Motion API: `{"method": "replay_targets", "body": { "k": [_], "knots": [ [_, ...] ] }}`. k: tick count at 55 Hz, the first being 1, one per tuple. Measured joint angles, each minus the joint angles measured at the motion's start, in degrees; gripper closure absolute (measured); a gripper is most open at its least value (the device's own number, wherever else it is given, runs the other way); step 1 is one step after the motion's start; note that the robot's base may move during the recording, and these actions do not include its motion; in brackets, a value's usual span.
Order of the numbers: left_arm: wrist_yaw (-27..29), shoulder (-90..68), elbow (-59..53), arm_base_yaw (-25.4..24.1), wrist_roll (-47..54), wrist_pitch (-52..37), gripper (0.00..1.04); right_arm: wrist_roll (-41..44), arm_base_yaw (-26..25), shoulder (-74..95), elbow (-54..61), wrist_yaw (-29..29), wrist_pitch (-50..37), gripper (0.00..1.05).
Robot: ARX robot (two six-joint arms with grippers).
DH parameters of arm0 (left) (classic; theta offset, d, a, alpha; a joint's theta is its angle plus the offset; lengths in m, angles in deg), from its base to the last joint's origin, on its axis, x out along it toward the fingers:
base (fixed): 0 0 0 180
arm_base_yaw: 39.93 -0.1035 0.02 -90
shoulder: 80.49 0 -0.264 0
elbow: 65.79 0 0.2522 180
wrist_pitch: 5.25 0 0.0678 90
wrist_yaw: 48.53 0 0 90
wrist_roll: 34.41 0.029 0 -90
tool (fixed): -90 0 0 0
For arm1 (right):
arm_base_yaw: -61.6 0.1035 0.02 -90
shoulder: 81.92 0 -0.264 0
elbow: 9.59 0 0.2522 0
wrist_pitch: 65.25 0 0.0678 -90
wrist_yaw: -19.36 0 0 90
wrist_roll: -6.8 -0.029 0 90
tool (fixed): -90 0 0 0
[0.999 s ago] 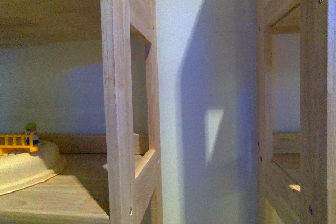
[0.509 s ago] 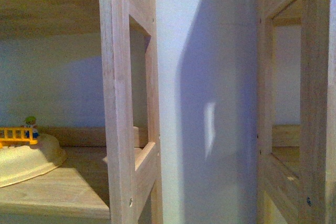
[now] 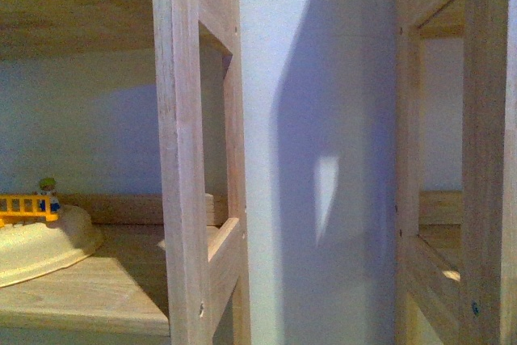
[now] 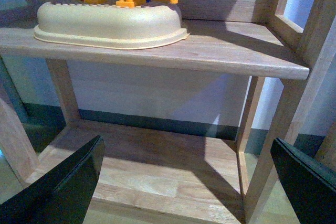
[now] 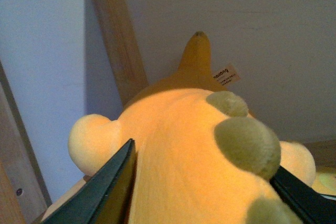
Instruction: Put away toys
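The right pincer (image 5: 202, 192) is squeezing the fuzzy orange-yellow plush animal (image 5: 184, 145), soft and rounded with olive bumps, beside a pale wooden shelf post (image 5: 115, 35). The bulky toy could be snagging that post or slipping loose. The left pincer (image 4: 184, 182) is gaping wide, holding nothing, facing the smooth plank shelf (image 4: 220, 56).

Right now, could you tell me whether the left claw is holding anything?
No; the left claw is open and holds nothing, with only the bare lower wooden shelf showing between its dark fingers.
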Motion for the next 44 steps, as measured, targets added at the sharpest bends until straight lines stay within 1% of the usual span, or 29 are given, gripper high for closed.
{"method": "replay_targets", "body": {
  "k": [3,4,8,10,14,20,30,39,44],
  "knots": [
    [0.0,0.0,0.0,0.0,0.0,0.0,0.06,1.2,0.2,-0.3,0.2,0.9,0.1,0.23],
    [0.0,0.0,0.0,0.0,0.0,0.0,0.06,1.8,0.4,-0.6,0.4,1.0,0.1,0.18],
    [0.0,0.0,0.0,0.0,0.0,0.0,0.06,3.2,0.8,-1.3,0.6,1.6,0.1,0.08],
    [0.0,0.0,0.0,0.0,0.0,0.0,0.06,3.5,1.0,-1.7,0.7,1.8,0.1,0.05],
    [0.0,0.0,0.0,0.0,0.0,0.0,0.06,4.3,1.3,-2.7,0.7,2.4,0.1,0.07],
    [0.0,0.0,0.0,0.0,0.0,0.0,0.06,5.3,1.6,-4.6,1.1,3.6,0.0,0.07],
    [0.0,0.0,0.0,0.0,0.0,0.0,0.06,8.3,2.0,-9.4,3.4,8.4,-0.4,0.07],
    [0.0,0.0,0.0,0.0,0.0,0.0,0.06,14.7,2.2,-15.6,9.2,12.8,-1.1,0.07],
    [0.0,0.0,0.0,0.0,0.0,0.0,0.06,17.4,0.9,-21.1,14.2,15.7,-0.9,0.07]
  ]
}}
